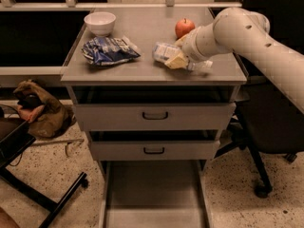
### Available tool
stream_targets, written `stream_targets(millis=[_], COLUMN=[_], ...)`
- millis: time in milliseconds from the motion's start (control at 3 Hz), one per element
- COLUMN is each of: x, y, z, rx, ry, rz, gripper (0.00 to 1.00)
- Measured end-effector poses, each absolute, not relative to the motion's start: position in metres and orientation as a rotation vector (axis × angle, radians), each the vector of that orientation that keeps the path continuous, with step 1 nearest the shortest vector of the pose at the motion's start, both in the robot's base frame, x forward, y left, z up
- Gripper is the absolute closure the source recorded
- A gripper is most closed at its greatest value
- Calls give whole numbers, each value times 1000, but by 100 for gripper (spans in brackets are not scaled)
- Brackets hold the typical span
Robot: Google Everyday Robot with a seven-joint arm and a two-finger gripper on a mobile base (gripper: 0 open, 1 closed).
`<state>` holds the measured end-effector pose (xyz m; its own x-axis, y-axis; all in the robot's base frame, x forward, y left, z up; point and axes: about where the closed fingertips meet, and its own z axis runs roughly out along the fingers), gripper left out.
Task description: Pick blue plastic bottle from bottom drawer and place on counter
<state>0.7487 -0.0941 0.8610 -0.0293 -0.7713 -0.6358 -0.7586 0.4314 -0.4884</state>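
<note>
Thick cream-white rounded arm (247, 37), small dark dots along its shell, pale yellowish claw (175, 59) over the counter (142, 32)

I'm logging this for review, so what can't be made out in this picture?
Camera view only:
blue plastic bottle: middle hidden by the gripper, low over the counter.
bottom drawer: front cut off by the bottom edge.
apple: lower part behind the arm.

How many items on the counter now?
4: white bowl back left, snack bag front left, apple back right, blue plastic bottle front right, at the gripper. Arm may hide more.
</note>
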Motion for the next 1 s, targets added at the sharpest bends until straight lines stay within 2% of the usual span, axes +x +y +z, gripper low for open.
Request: stream_targets(millis=[1000], x=[749], y=[-94], z=[861], rx=[-1319], ry=[1775], rz=[-17], gripper=[12])
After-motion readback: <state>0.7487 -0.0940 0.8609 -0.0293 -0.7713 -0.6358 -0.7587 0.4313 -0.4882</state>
